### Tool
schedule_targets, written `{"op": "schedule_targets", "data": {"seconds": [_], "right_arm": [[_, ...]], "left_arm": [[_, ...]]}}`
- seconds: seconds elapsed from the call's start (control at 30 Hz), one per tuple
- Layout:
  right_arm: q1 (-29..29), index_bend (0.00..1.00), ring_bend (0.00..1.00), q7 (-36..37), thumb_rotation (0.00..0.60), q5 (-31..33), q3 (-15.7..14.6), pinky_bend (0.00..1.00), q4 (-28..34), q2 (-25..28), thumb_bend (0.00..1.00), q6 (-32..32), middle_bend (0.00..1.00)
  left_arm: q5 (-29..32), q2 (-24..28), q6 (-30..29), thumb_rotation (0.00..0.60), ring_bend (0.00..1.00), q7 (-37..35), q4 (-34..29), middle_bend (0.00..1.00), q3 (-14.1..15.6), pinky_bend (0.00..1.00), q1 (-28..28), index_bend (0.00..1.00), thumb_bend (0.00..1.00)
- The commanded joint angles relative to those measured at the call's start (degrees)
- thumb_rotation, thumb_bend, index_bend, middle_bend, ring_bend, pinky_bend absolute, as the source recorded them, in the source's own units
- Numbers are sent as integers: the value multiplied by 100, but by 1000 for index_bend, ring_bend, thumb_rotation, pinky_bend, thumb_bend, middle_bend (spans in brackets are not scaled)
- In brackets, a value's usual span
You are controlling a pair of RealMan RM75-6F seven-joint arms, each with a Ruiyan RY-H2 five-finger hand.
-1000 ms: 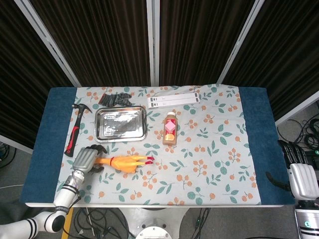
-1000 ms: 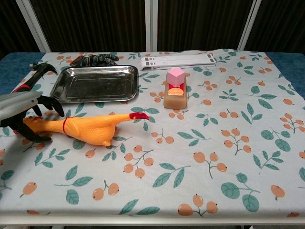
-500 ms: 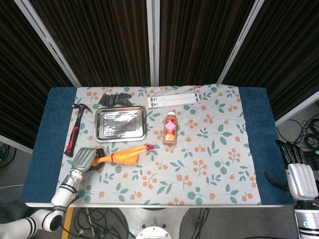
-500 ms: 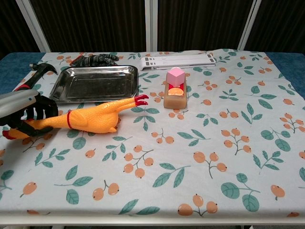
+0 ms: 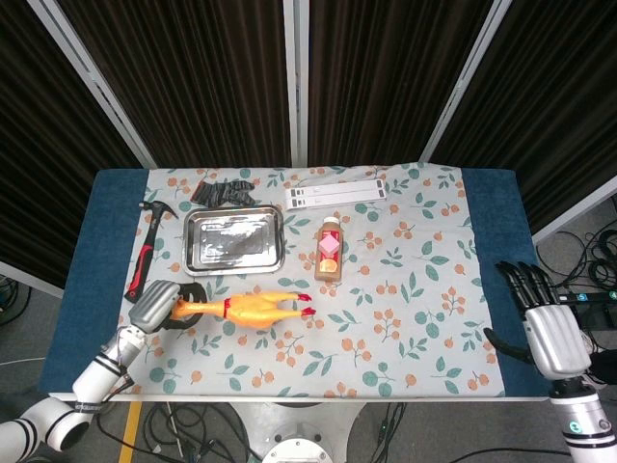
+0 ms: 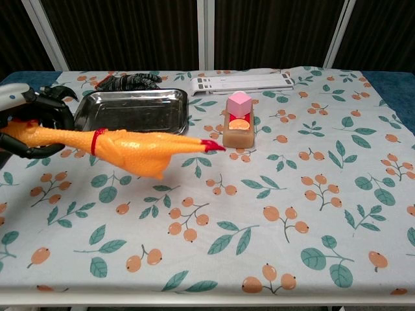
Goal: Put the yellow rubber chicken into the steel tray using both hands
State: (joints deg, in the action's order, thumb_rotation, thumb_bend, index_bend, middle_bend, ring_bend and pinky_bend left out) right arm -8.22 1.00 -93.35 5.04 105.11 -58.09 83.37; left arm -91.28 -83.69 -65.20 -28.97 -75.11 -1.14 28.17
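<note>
Left hand [image 6: 29, 123] grasped rubber chicken [image 6: 136, 150] by its neck end, long axis running rightward, lifted off tabletop; steel tray [image 5: 234, 240] lay just beyond; right hand [image 5: 545, 323] released, well apart.

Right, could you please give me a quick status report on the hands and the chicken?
Left hand grips the yellow rubber chicken by its neck, lifted off the cloth. Right hand open at table's right edge. Steel tray just behind; juice bottle beside it.
</note>
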Motion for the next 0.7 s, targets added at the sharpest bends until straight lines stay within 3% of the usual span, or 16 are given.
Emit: {"op": "schedule_targets", "data": {"seconds": [0.03, 0.33, 0.47, 0.7], "right_arm": [[-464, 0, 0, -353, 600, -272, 151, 27, 494, 97, 112, -472, 94], [-1705, 0, 0, -1701, 600, 356, 709, 55, 1270, -357, 31, -1928, 134], [-2204, 1, 0, -2449, 600, 981, 928, 60, 1239, -826, 28, -2366, 153], [-2957, 20, 0, -3572, 600, 2095, 1242, 60, 859, -1606, 30, -2639, 166]], "left_arm": [[146, 323, 232, 600, 659, -439, -674, 744, -242, 802, 296, 743, 663], [1431, 820, 1513, 600, 665, -584, -1672, 752, -956, 802, 993, 748, 671], [2022, 916, 1885, 600, 665, -465, -1860, 752, -1182, 802, 1182, 748, 673], [2495, 1007, 2135, 600, 666, -263, -2048, 752, -1365, 802, 1339, 748, 676]]}}
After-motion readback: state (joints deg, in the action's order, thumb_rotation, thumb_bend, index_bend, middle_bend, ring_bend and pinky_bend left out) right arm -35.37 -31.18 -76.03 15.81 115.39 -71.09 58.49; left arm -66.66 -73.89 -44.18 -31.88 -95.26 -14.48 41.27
